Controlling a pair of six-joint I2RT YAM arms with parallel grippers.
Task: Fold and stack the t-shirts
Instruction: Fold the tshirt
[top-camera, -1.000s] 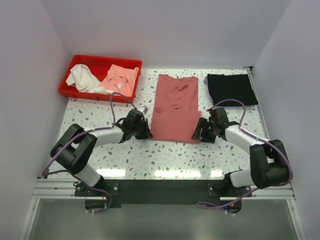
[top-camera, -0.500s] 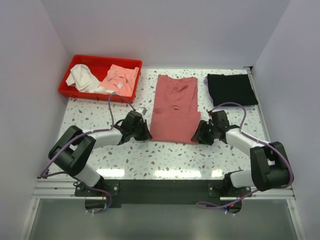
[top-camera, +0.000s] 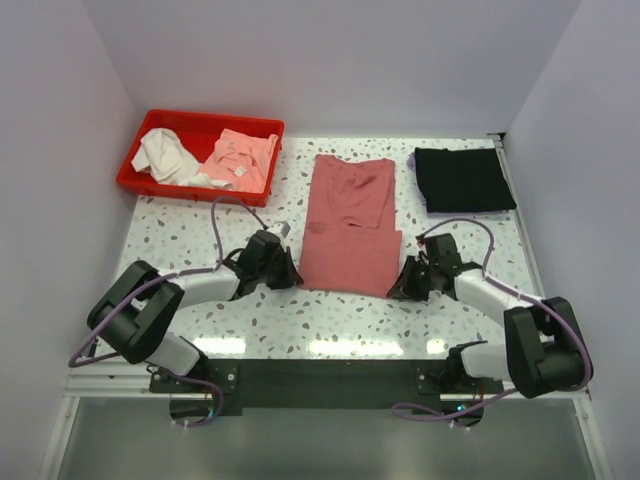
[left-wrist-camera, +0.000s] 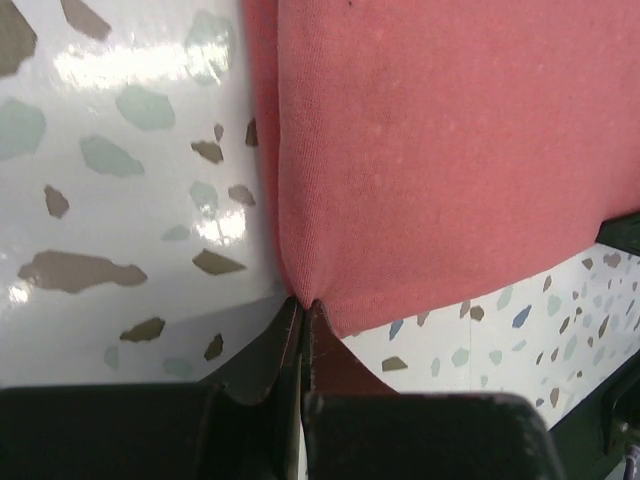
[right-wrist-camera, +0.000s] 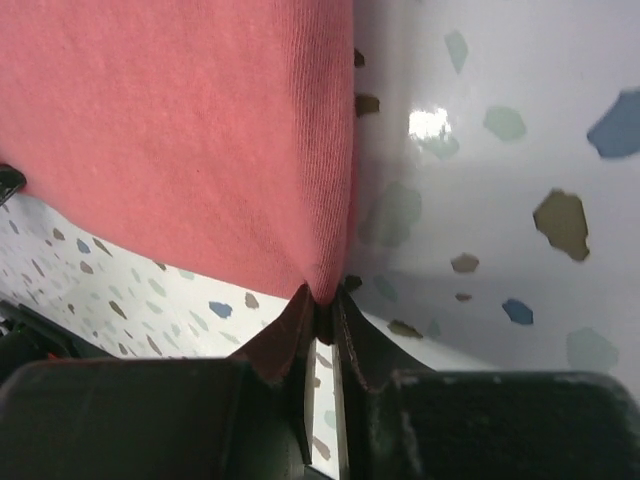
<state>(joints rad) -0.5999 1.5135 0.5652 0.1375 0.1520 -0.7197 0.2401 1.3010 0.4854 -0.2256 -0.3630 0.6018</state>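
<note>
The dusty rose-red t-shirt (top-camera: 347, 225) lies lengthwise in the middle of the table, folded narrow. My left gripper (top-camera: 291, 277) is shut on its near left corner; in the left wrist view the cloth (left-wrist-camera: 440, 150) comes to a point between the closed fingertips of that gripper (left-wrist-camera: 303, 303). My right gripper (top-camera: 397, 287) is shut on the near right corner, and the right wrist view shows the cloth (right-wrist-camera: 180, 130) pinched at the gripper (right-wrist-camera: 327, 297). The black t-shirt (top-camera: 462, 179) lies folded at the back right, apart from both grippers.
A red bin (top-camera: 150, 180) at the back left holds a white cloth (top-camera: 165, 155) and a light pink cloth (top-camera: 238, 157). The speckled table (top-camera: 330, 320) ends in walls at the left, back and right.
Both grippers have drawn slightly toward the near edge, the left one pulling the rose-red shirt's near left corner with it. The right gripper has closed on the near right corner.
</note>
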